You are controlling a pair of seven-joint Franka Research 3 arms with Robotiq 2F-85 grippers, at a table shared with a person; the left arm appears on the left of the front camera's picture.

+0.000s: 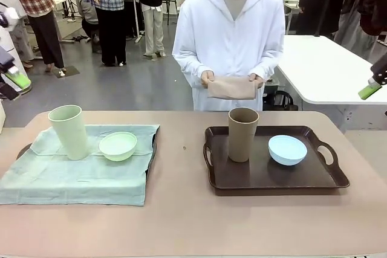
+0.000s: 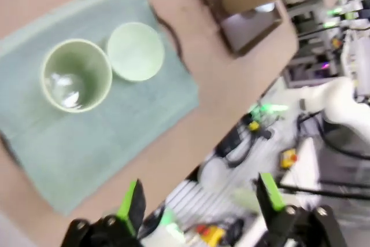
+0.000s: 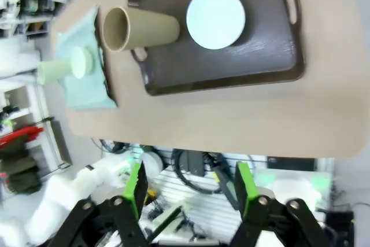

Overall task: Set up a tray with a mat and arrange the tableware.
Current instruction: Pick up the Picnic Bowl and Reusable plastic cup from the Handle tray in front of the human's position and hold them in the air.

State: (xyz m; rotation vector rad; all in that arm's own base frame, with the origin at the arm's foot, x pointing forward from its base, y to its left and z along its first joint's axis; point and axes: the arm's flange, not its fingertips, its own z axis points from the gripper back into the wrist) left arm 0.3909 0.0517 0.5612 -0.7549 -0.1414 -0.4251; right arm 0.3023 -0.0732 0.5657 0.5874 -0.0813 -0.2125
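Currently both sets of jaws are standing open, empty: left gripper [image 2: 202, 201], right gripper [image 3: 191, 192], well above the table [image 1: 181, 222]. Brown tumbler [image 1: 243, 134] and light blue bowl [image 1: 287, 149] are occupying the matless right tray [image 1: 278, 190]; clipping the tall tumbler's rim would topple it.

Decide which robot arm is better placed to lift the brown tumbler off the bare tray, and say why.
Probably the right. The right gripper, open and empty, looks down on the brown tumbler and its dark tray; the left gripper faces the green mat, farther off.
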